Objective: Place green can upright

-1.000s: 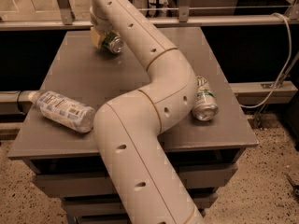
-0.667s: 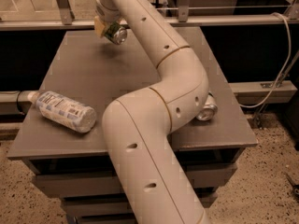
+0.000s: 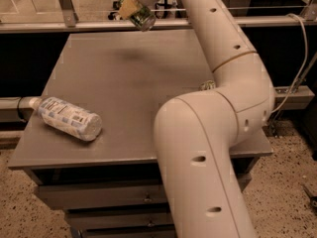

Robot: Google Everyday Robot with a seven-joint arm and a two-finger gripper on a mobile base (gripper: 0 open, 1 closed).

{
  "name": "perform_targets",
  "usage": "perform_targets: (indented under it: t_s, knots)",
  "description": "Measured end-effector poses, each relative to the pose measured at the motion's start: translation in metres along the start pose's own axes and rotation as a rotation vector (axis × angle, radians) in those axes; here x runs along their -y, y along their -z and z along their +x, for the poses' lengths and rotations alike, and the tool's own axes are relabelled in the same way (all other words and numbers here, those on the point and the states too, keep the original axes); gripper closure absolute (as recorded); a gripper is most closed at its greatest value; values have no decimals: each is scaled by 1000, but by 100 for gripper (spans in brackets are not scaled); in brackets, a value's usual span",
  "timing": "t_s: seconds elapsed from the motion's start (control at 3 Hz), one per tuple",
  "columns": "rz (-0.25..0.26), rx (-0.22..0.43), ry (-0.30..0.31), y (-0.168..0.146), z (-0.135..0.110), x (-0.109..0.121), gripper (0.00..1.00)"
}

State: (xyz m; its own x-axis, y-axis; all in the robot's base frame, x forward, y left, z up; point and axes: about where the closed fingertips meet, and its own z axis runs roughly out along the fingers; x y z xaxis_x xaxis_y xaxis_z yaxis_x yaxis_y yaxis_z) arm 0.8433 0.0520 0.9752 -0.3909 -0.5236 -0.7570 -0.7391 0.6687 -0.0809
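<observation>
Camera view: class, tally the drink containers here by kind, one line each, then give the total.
Green can: 1, held tilted in the gripper, up over the far edge of the table.
Clear plastic bottle: 1, lying on its side on the table.
Second can: 1, only a sliver showing behind the arm.
Total: 3.

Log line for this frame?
gripper: over table far edge, shut on green can | green can: tilted, in air | plastic bottle: on its side, table front-left
</observation>
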Motion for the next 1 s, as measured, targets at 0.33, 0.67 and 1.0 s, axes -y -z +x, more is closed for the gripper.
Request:
perform_targets:
  t_s: [0.33, 0.67, 1.0]
  knots:
    - [-40, 80, -3, 37, 21, 18, 100]
    - [-81, 143, 3, 72, 53, 23, 100]
    - [-143, 219, -2, 92, 90, 17, 100]
